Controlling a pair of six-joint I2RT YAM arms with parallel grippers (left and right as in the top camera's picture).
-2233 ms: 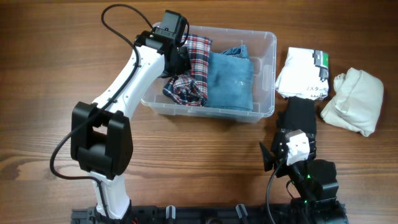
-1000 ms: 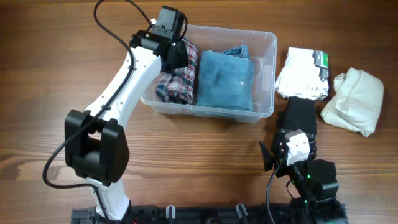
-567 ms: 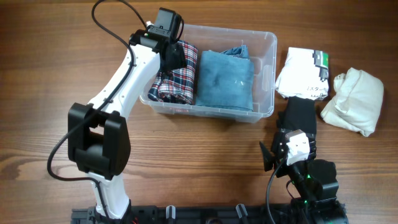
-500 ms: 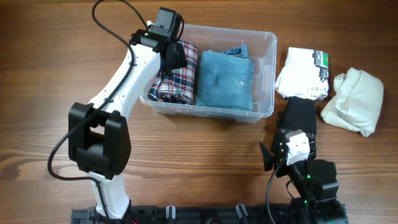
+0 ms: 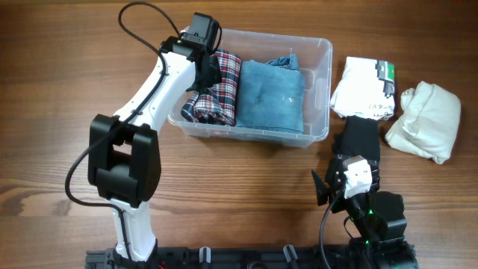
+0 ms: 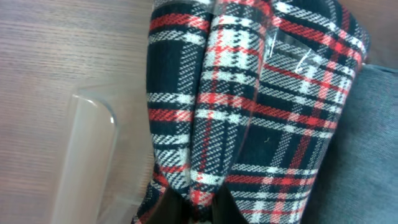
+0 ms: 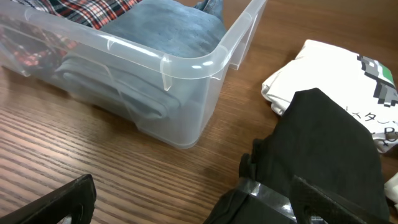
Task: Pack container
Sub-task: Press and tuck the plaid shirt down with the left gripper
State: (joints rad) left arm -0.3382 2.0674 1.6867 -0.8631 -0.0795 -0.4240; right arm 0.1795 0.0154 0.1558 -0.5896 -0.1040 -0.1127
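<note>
The clear plastic container stands at the back middle of the table. A folded red, white and navy plaid shirt lies at its left end, next to a folded blue denim garment. My left gripper is inside the container's left end, shut on a fold of the plaid shirt; its dark fingertips pinch the cloth at the bottom of the left wrist view. My right gripper is open, low over the table, in front of the container, with a black garment by its right finger.
A folded white printed shirt and a cream bundled garment lie right of the container. The black garment lies in front of the white shirt. Bare wooden table lies to the left and front.
My left gripper has shifted the folded plaid shirt left, off the denim garment, toward the container's left wall. The right arm has not moved.
</note>
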